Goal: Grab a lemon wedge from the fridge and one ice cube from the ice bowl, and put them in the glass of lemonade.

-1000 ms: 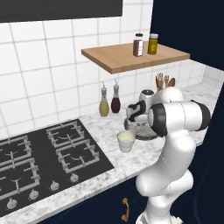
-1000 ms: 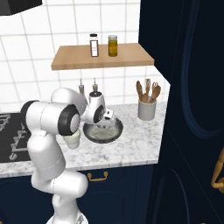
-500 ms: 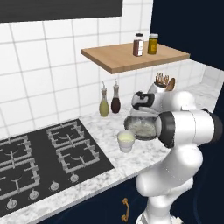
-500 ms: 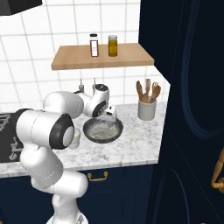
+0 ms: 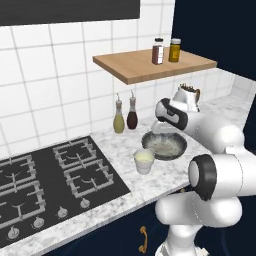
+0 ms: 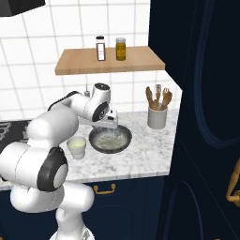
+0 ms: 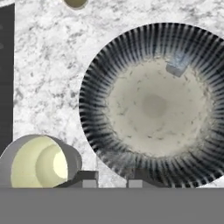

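Ice bowl: ice bowl (image 7: 154, 105) is sitting on the marble counter (image 5: 125, 150), wide and ribbed, with a small pale cube (image 7: 176, 66) lying near its far rim in the hand view; also seen at (image 5: 164, 145) and (image 6: 110, 139).
Glass of lemonade: glass of lemonade (image 5: 144, 161) is standing upright just beside the bowl, on the stove side, apart from it; it is showing pale yellow drink at (image 7: 37, 165) and also appears at (image 6: 77, 147).
Gripper: gripper (image 7: 112, 180) is hovering above the bowl's near rim, its fingertips (image 7: 89, 179) sitting close together with a narrow gap; whether anything is pinched between them cannot be told. Hand is hanging over the bowl at (image 6: 108, 123).
Stove: black stove (image 5: 45, 180) is lying left of the glass.
Bottles: two bottles (image 5: 125, 115) are standing against the tiled wall behind the bowl.
Shelf: wooden shelf (image 6: 108, 63) is carrying two jars (image 6: 110, 48).
Utensil jar: utensil jar (image 6: 157, 117) with wooden spoons is standing right of the bowl.
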Motion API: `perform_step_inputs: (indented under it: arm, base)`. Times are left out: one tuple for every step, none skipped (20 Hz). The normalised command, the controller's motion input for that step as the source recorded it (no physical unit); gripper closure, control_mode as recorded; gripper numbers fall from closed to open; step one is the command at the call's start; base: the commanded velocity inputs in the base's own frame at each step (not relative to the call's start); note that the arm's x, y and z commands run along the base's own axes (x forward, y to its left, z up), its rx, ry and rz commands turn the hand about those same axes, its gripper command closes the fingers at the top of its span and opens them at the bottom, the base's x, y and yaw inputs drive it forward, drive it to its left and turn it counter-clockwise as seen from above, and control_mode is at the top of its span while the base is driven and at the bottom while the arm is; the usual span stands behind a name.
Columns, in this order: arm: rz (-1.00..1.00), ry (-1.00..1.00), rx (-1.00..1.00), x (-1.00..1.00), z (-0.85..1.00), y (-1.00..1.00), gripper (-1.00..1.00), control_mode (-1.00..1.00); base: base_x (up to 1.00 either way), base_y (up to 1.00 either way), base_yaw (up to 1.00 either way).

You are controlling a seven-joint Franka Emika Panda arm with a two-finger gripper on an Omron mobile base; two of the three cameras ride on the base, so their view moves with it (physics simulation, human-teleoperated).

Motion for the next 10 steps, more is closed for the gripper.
perform_step_inputs:
  arm:
    - [0.23,0.16,-0.29,-0.65,0.00,0.94,1.00,-1.00]
    - [0.15,0.00,-0.07,-0.42,0.00,0.41,1.00,-1.00]
    - [0.11,0.04,-0.08,-0.08,0.00,0.48,1.00,-1.00]
    - [0.10,0.01,-0.05,0.00,0.00,0.38,1.00,-1.00]
    - [0.11,0.01,-0.04,0.00,0.00,0.29,1.00,-1.00]
    - [0.09,0.00,-0.04,-0.01,0.00,0.30,1.00,-1.00]
    - [0.08,0.00,-0.03,-0.01,0.00,0.21,1.00,-1.00]
    - [0.07,0.00,-0.03,-0.04,0.00,0.14,1.00,-1.00]
    - [0.06,0.00,-0.01,-0.11,0.00,0.15,1.00,-1.00]
    - [0.06,0.00,-0.01,-0.09,0.00,0.14,1.00,-1.00]
  base:
    - [0.00,0.00,0.00]
    - [0.00,0.00,0.00]
    - [0.00,0.00,0.00]
    - [0.00,0.00,0.00]
    - [0.00,0.00,0.00]
    - [0.00,0.00,0.00]
    - [0.00,0.00,0.00]
    - [0.00,0.00,0.00]
    - [0.00,0.00,0.00]
    - [0.00,0.00,0.00]
